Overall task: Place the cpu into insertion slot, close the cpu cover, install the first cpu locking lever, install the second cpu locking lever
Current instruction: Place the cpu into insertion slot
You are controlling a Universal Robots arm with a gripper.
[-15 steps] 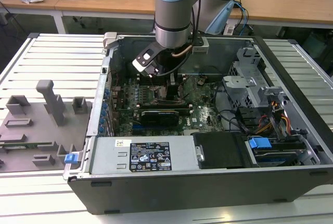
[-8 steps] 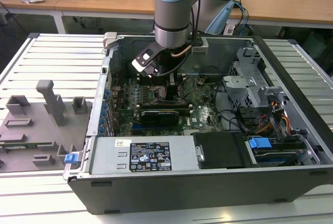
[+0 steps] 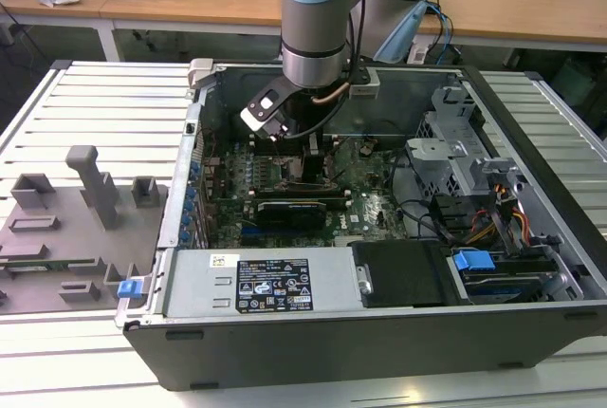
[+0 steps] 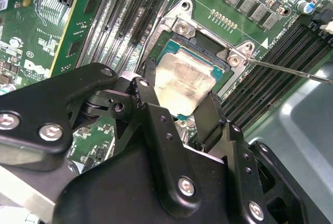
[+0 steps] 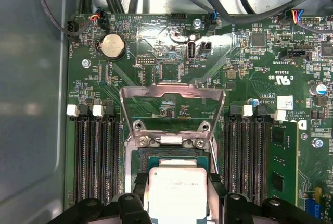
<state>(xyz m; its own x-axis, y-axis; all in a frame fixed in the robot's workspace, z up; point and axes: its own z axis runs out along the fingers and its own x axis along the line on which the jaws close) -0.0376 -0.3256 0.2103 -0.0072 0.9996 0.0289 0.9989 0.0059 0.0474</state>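
Your pincer (image 4: pixel 177 99) clamps the cpu (image 4: pixel 184 78) by opposite edges, right over the insertion slot (image 4: pixel 200 47). At the slot's edge the cpu cover (image 5: pixel 140 91) stands raised, keeping the opening free.

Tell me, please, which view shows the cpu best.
The second wrist view: the cpu shows nearly its whole silver top in the gripper. The first wrist view crops it; in the exterior view the arm hides it.

Reaches steeply down with the arm (image 3: pixel 318 19), wrist pointed straight downward. Carries the gripper (image 4: pixel 177 104) low at its end, black fingers (image 4: pixel 210 117) set against two opposite edges of the cpu (image 4: pixel 184 81), pinching it between them.
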